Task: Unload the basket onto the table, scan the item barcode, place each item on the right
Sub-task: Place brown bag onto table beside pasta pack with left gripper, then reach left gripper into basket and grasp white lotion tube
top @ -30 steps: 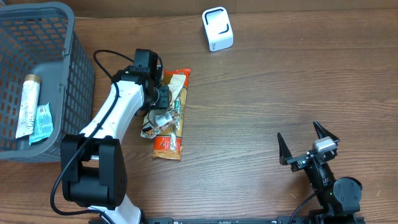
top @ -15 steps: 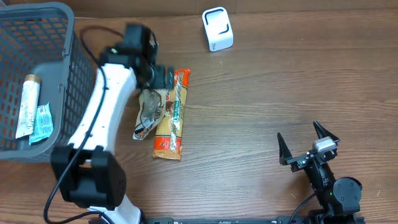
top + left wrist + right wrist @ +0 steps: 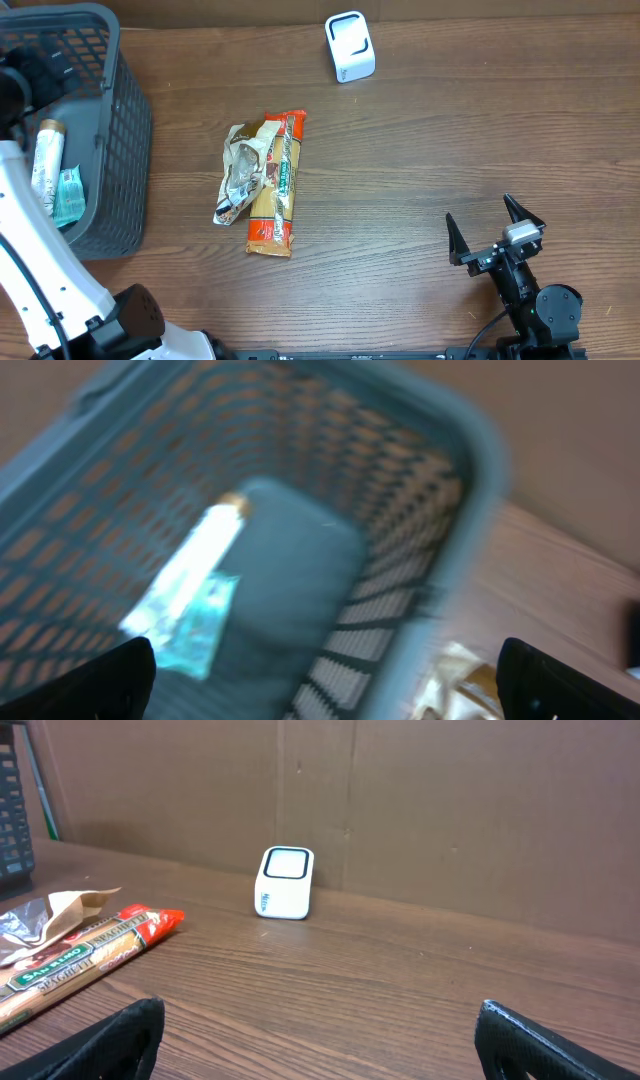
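Note:
A white barcode scanner [image 3: 349, 46] stands at the back of the table, also in the right wrist view [image 3: 285, 883]. An orange spaghetti packet [image 3: 275, 190] lies mid-table with a crumpled tan and silver packet [image 3: 237, 175] against its left side. My left gripper [image 3: 325, 690] is open and empty, hovering over the grey basket [image 3: 480, 470] at the far left. My right gripper [image 3: 495, 232] rests open and empty near the front right, far from the packets. The spaghetti packet [image 3: 85, 960] shows at the left of its view.
The grey basket [image 3: 135, 120] at the left holds a white tube [image 3: 44, 165] and a teal sachet [image 3: 67, 195]. Blurred, both also show in the left wrist view, tube [image 3: 190, 565] and sachet [image 3: 200, 625]. A brown wall stands behind the scanner.
My left gripper opened and let go of the crumpled packet, then swung left and up over the basket. The crumpled packet now lies beside the spaghetti packet. The right arm has not moved.

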Tool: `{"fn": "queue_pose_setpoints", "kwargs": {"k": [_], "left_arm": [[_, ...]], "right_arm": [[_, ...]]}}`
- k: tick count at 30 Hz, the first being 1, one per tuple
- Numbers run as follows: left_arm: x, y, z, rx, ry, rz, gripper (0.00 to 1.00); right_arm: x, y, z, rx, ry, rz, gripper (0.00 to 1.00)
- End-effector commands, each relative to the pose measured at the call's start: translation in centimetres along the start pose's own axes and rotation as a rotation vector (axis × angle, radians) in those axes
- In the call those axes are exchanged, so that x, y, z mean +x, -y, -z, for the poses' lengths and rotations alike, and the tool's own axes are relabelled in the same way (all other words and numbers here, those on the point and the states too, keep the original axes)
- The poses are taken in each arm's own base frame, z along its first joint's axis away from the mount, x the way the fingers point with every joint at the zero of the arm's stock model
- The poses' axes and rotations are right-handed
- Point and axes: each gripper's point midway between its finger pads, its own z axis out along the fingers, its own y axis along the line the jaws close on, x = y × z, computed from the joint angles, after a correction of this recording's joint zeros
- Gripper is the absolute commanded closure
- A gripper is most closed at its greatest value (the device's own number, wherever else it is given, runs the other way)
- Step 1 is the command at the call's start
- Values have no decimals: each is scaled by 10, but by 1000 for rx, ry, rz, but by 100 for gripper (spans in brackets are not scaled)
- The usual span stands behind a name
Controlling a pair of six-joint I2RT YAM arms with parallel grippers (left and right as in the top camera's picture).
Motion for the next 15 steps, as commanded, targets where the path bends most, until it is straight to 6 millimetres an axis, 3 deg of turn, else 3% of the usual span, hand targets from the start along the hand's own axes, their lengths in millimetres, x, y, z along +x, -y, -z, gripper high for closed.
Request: {"fn": "queue_pose_setpoints", "kwargs": {"k": [1, 4, 5, 8, 12, 15], "left_arm": [[29, -46, -39, -104, -115, 53, 0], [43, -57, -73, -119, -138, 42, 0], [49, -62, -96, -129, -129, -5, 0], [51, -66, -128, -127, -81, -146, 0], [57, -76, -157, -134, -40, -333, 0], [57, -94, -167, -161, -16, -329, 0]], "right_arm": [[1, 2, 0, 13, 5, -5, 0], [1, 2, 0, 13, 5, -5, 0], [1, 2, 0, 13, 5, -5, 0], [1, 2, 0, 13, 5, -5, 0], [1, 2, 0, 13, 5, -5, 0], [1, 2, 0, 13, 5, -5, 0]]}}
